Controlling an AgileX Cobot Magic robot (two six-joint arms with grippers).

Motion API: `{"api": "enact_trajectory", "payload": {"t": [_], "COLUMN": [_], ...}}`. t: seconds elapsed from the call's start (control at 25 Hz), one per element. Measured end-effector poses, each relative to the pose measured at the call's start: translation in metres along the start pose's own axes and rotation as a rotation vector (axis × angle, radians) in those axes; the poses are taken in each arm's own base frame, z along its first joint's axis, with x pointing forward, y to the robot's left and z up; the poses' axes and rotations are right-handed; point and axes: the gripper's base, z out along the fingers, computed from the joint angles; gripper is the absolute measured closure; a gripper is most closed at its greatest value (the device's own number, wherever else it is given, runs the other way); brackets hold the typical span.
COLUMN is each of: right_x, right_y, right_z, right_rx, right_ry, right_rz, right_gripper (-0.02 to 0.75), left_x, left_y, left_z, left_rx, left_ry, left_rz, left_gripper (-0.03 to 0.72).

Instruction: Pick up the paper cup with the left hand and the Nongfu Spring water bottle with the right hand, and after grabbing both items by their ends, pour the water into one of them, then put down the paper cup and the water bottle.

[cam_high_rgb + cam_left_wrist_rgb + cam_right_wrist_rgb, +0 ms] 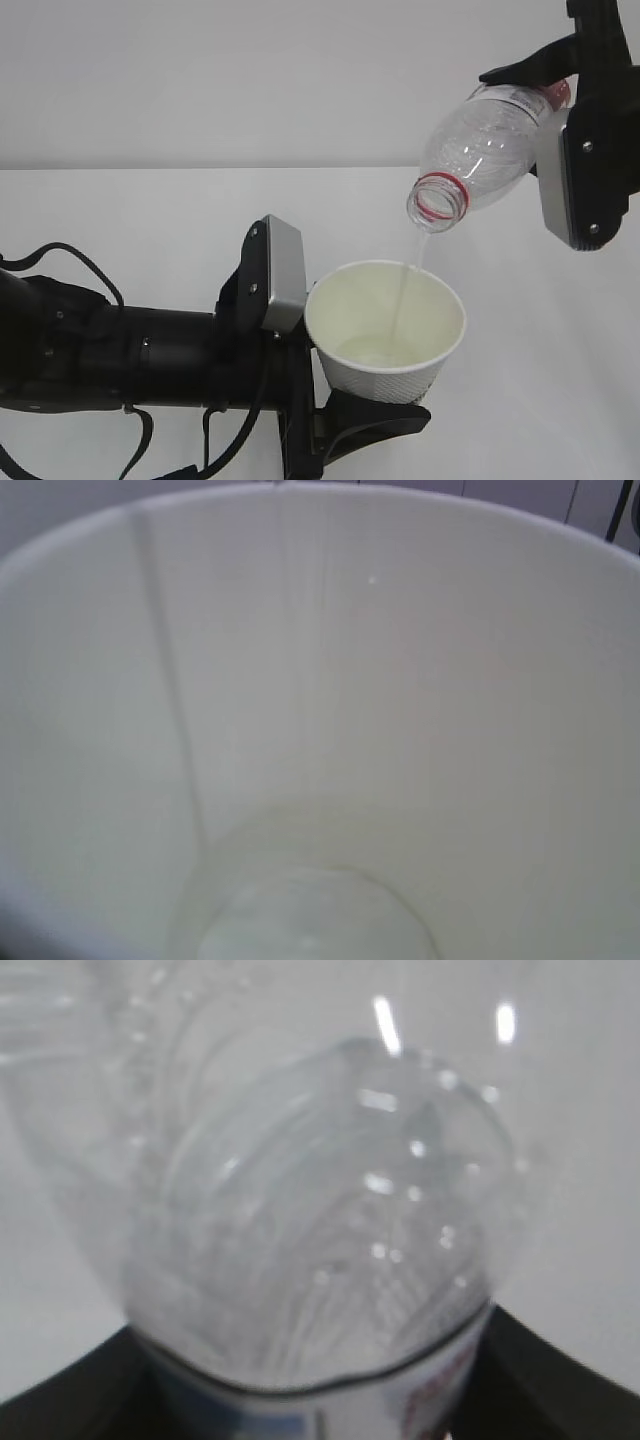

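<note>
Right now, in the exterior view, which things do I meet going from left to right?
left hand → paper cup with water → Nongfu Spring water bottle, tilted and pouring → right hand

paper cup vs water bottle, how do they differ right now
The paper cup is opaque white and sits upright, mouth up; the water bottle is clear ribbed plastic, tilted mouth-down above it. The cup is catching water; the bottle is pouring it out. Both are held off the table, one per end effector.
</note>
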Motion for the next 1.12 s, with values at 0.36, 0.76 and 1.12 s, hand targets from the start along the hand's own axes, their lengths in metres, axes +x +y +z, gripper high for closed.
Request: {"api": "enact_trajectory", "payload": {"t": [0.36, 0.76, 1.12], "right_x": [-0.0010, -0.0034, -0.0036], "right_y": [-0.0004, -0.0019, -0.0023], "right_z": [0.0000, -0.0001, -0.0001], "right_rx": [0.005, 0.021, 0.025], "right_ry": [-0.011, -0.037, -0.040], "right_rz": [-0.001, 0.010, 0.017], "right_gripper": [0.254, 0.255, 0.255], "left_x": [0.0000, 0.0000, 0.0001], "left_y": [0.0000, 0.0000, -0.0001], "left_z": [0.0000, 0.0000, 0.0000], "left_rx": [0.000, 0.000, 0.001], "left_ry": [0.000, 0.000, 0.001], "left_rz": [0.000, 0.000, 0.001], "left_gripper": [0.109, 0.109, 0.109]}}
